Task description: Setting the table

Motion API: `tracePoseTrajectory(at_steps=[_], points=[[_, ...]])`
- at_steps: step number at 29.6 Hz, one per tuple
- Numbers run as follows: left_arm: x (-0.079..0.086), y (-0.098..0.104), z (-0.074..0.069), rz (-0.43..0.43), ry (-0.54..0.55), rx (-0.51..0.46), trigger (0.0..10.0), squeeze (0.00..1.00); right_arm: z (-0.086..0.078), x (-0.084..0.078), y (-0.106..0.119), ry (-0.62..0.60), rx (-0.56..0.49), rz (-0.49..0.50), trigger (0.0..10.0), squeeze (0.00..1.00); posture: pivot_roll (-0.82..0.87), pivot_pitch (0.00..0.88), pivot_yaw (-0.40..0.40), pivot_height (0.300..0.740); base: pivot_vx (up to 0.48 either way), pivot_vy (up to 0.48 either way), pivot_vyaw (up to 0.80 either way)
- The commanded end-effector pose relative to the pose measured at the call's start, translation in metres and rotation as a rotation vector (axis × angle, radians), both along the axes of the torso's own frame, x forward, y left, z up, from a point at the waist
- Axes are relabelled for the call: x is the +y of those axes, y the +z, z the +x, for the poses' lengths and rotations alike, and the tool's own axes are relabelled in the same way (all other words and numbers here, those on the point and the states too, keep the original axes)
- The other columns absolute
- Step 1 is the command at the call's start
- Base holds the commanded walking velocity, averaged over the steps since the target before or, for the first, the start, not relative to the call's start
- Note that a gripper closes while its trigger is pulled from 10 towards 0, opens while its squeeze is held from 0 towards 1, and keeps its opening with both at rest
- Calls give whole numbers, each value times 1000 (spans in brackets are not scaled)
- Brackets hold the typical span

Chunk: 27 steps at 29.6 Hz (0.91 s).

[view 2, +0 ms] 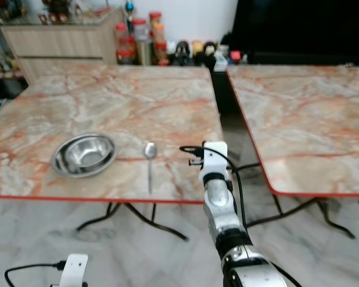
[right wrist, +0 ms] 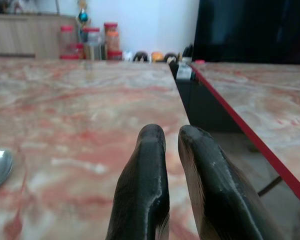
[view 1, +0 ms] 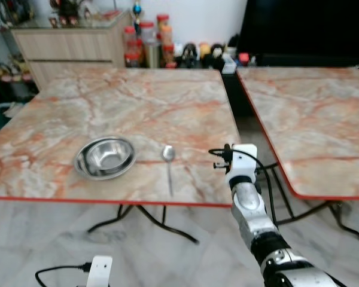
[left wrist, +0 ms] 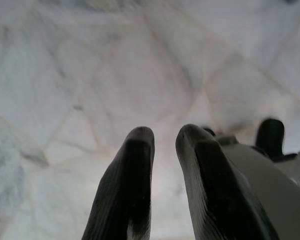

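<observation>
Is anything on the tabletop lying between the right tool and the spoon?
Nothing visible. The right tool sits over the table's near right part, and only bare marble separates it from the spoon, which lies beside the steel bowl.

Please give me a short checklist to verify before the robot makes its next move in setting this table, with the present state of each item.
1. Bowl upright on the table: ok.
2. Spoon lies flat beside the bowl, apart from it, bowl end pointing away from the robot: ok.
3. Right gripper holds nothing, fingers close together, above the table near its right edge: ok.
4. Right gripper is apart from the spoon, to its right: ok.
5. Left gripper hangs low over the floor, holding nothing: ok.
6. Other tableware ready nearby to fetch: cannot tell.
</observation>
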State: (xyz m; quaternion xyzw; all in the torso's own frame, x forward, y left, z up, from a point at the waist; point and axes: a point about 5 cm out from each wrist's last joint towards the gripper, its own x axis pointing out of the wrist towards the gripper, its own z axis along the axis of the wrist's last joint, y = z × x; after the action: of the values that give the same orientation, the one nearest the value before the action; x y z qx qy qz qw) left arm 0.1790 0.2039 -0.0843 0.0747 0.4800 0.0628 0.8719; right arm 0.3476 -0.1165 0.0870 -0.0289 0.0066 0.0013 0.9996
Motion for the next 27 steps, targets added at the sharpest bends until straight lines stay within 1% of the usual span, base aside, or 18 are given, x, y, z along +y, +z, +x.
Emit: tracePoseTrajectory(at_steps=[1, 9, 15, 19, 22, 24, 27], points=[[2, 2, 4, 13, 4, -6, 10000, 0, 4, 2, 8, 6, -22, 5, 10000, 0, -37, 0, -28, 740, 0, -405, 0], [2, 2, 3, 8, 10, -2, 10000, 0, 2, -4, 6, 3, -19, -2, 10000, 0, -55, 0, -22, 740, 0, -405, 0], [1, 1, 3, 6, 9, -2, 10000, 0, -2, -11, -2, 5, 2, -14, 10000, 0, -56, 0, -22, 740, 0, -405, 0], [1, 1, 3, 6, 9, -2, 10000, 0, -3, -11, -2, 6, 4, -15, 10000, 0, -56, 0, -22, 740, 0, -405, 0], [1, 1, 3, 5, 13, -4, 10000, 0, -12, -17, -16, 20, 40, -42, 10000, 0, -57, 0, -23, 740, 0, -405, 0], [0, 1, 2, 5, 14, -3, 10000, 0, -20, -22, -29, 28, 83, -64, 10000, 0, -56, 0, -25, 740, 0, -405, 0], [0, 1, 1, 5, 12, -1, 10000, 0, -28, -26, -42, 26, 136, -75, 10000, 0, -59, 0, -22, 740, 0, -404, 0]])
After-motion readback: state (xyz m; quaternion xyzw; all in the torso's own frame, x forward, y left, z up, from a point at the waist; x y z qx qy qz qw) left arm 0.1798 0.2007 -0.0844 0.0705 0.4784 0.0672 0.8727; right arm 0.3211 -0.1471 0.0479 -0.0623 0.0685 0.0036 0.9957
